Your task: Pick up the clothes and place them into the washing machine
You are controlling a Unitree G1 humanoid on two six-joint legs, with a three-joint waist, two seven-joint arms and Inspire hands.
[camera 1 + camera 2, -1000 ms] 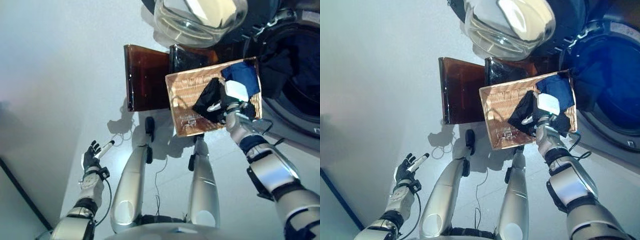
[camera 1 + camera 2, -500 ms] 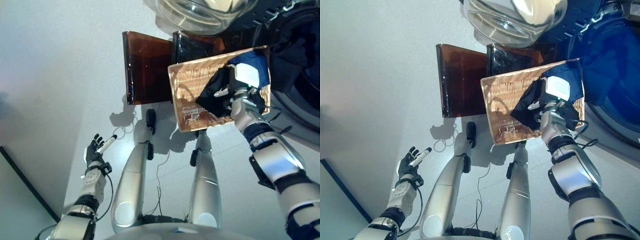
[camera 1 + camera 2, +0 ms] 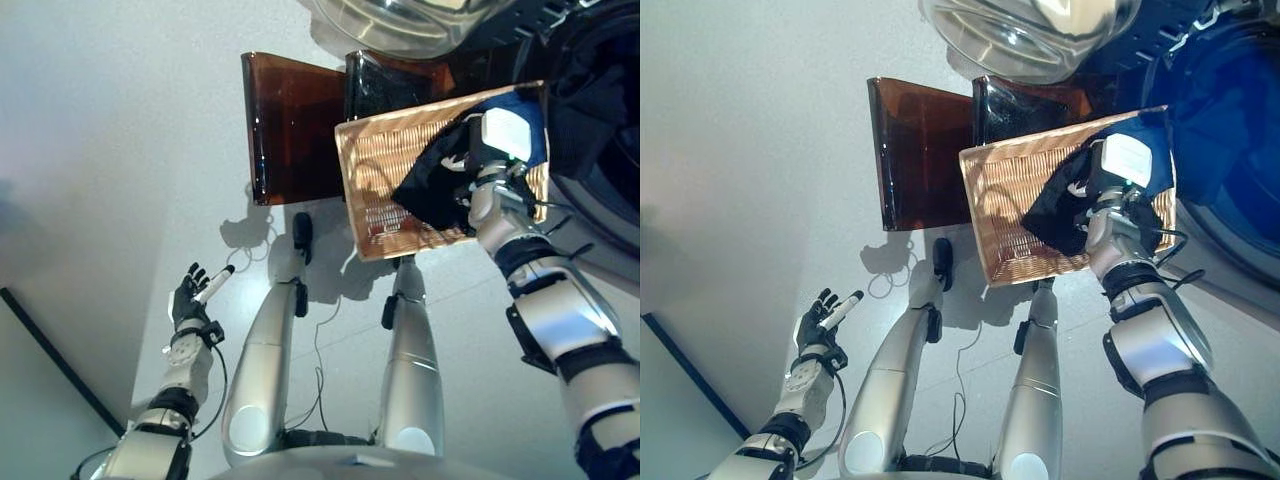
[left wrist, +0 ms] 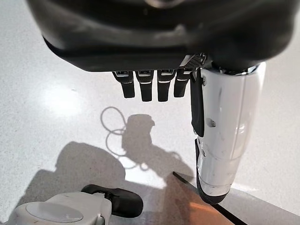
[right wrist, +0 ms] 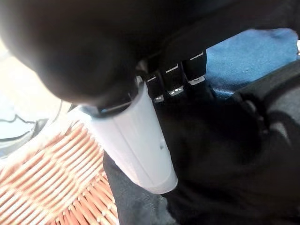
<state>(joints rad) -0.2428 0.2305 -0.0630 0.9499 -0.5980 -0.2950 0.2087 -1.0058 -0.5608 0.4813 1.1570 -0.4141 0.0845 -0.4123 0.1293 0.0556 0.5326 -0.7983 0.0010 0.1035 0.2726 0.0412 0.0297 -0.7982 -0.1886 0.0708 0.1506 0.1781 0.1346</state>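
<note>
Under the right hand [image 3: 1110,205], whose fingers were closing on it, lay the black garment [image 3: 1060,213] in the wicker basket [image 3: 1005,215]; the left hand [image 3: 820,320], far off, hung slack.

Right robot hand [image 3: 478,170] closing; left robot hand [image 3: 190,303] relaxed.

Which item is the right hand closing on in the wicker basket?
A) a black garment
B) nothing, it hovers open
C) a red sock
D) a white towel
A: the right hand has its fingers closing on the black garment, which lies in the wicker basket beside a blue garment.
</note>
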